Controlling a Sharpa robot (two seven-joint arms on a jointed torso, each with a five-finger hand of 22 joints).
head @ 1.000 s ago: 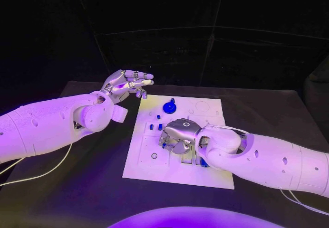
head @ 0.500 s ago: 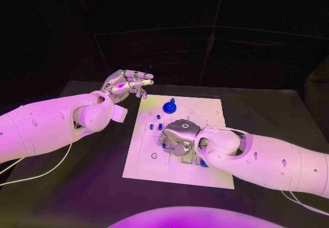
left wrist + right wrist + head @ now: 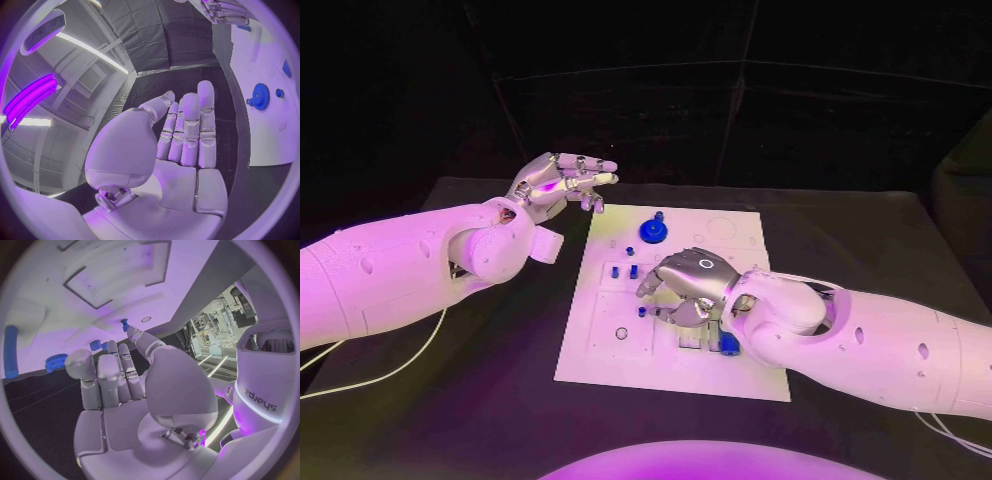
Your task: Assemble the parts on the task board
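Note:
The white task board (image 3: pixel 610 340) lies in the middle of the black table. A blue gear (image 3: pixel 653 229) stands at its far end, small blue pegs (image 3: pixel 625 271) sit left of centre, and a blue part (image 3: pixel 728 343) lies by my right wrist. My right hand (image 3: pixel 687 285) hangs over the board's centre with its fingers bent down and its palm (image 3: pixel 125 390) empty. Its thumb tip is beside a small blue peg (image 3: pixel 124 323). My left hand (image 3: pixel 564 180) is raised beyond the board's far left corner, with straight fingers (image 3: pixel 187 125) and nothing in it.
The right wrist view shows a blue cylinder (image 3: pixel 10 351), a toothed blue piece (image 3: pixel 56 362) and recessed outlines in the board (image 3: pixel 75 315). The left wrist view shows the gear (image 3: pixel 260 95) on the board (image 3: pixel 262 135). Bare table lies on both sides of the board.
My right hand has turned and edged slightly to the right over the board, uncovering more of the blue part by its wrist. The left hand stays raised in place.

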